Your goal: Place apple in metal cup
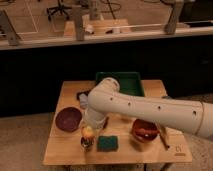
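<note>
The apple (87, 132) is small, round and yellow-orange. It sits between the fingers of my gripper (88, 129), just above the metal cup (87, 144). The metal cup is short and shiny and stands near the front edge of the wooden table (65, 152). My white arm reaches in from the right and bends down over the table's front left. The gripper is shut on the apple, and the arm hides most of the fingers.
A purple bowl (68, 119) sits left of the cup. A green sponge (107, 144) lies just right of it. An orange-red bowl (145, 130) and a wooden utensil (163, 137) are at the front right. A green bin (126, 81) stands at the back.
</note>
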{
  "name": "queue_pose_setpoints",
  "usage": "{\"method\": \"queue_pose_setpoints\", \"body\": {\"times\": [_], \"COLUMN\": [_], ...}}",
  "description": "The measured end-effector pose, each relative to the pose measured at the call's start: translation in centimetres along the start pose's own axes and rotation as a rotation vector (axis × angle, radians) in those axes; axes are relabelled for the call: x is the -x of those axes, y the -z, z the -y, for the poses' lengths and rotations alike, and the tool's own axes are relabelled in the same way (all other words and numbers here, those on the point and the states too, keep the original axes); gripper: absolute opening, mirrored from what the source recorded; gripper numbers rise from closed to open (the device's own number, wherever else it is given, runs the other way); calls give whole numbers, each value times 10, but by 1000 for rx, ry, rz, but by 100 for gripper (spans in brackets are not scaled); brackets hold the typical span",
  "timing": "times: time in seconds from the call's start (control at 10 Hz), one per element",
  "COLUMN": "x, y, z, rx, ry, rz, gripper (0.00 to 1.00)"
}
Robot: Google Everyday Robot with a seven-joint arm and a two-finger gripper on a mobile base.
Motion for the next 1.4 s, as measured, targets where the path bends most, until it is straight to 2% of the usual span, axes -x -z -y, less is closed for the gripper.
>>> {"method": "queue_pose_setpoints", "body": {"times": [0.3,0.8,0.9,1.4], "x": [19,19,18,7], "y": [-15,-38,-42,-66], "z": [-4,0,2,6], "rx": [-1,10,18,59], "ry": [47,58,59,60], "rz": [1,12,14,25], "gripper": [0,0,3,52]}}
